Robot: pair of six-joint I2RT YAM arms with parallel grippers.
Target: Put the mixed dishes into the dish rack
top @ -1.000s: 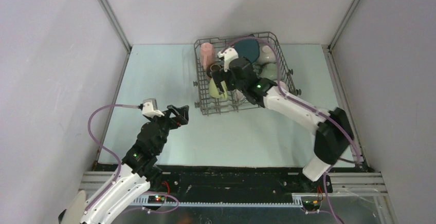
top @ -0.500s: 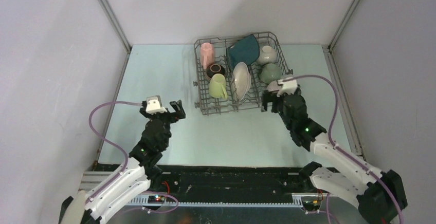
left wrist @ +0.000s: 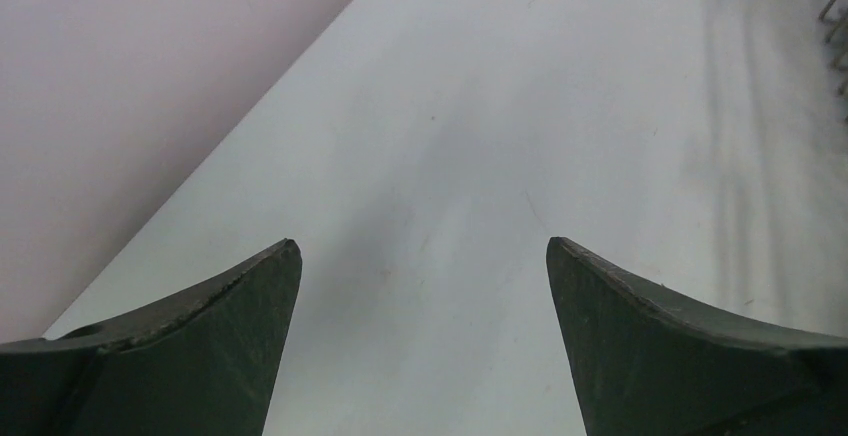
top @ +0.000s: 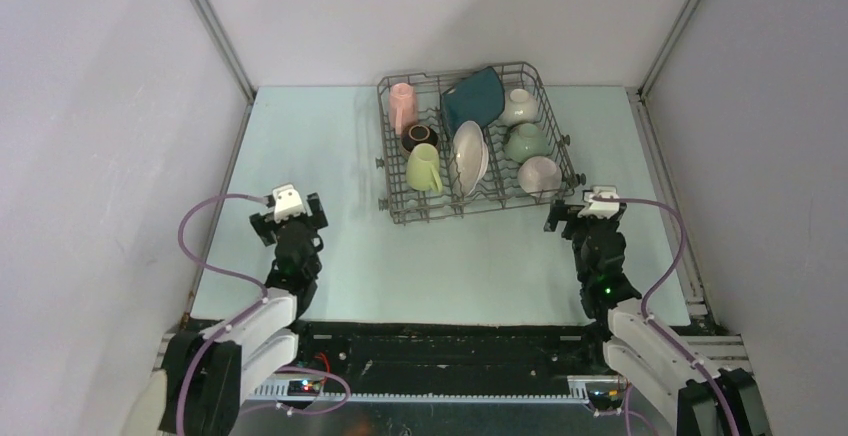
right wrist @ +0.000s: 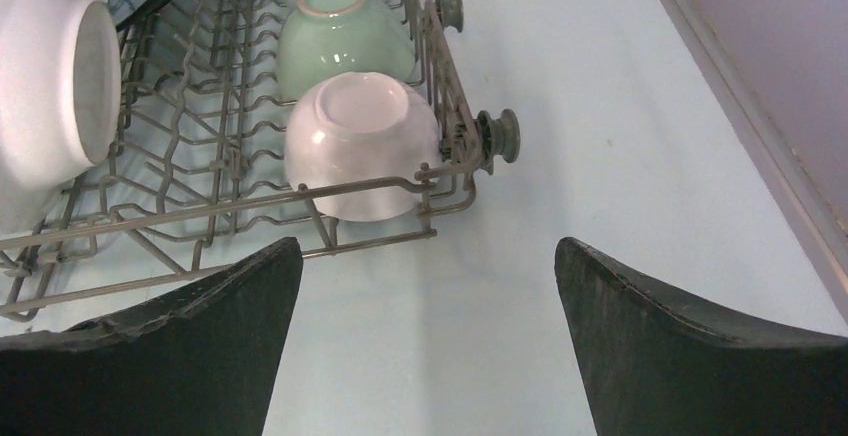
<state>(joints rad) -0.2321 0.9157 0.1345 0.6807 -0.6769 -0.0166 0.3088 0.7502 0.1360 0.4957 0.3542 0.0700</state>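
**Top view with both wrist views: close of loading.** Within the preceding second the right claw (right wrist: 427, 244) had withdrawn from above the dish rack (top: 384, 156) to the worktop (top: 330, 136), just off the rack's 5 o'clock corner, where it stood spread wide and empty. The left claw (left wrist: 420, 246), likewise parted and holding nothing, had pulled back toward its base, at 8 o'clock of the rack and well apart from it. The pale pink bowl (right wrist: 360, 146) lay in the rack's 5 o'clock corner, foot upward, with the pale green bowl (top: 525, 141) and white bowl (top: 518, 106) beyond it toward 12 o'clock. The white plate (top: 469, 156), teal plate (top: 473, 99), brown bowl (top: 418, 138), pink mug (top: 403, 104) and yellow-green mug (top: 424, 169) filled the middle and 9 o'clock columns. With all eight dishes inside the rack, the task was judged complete
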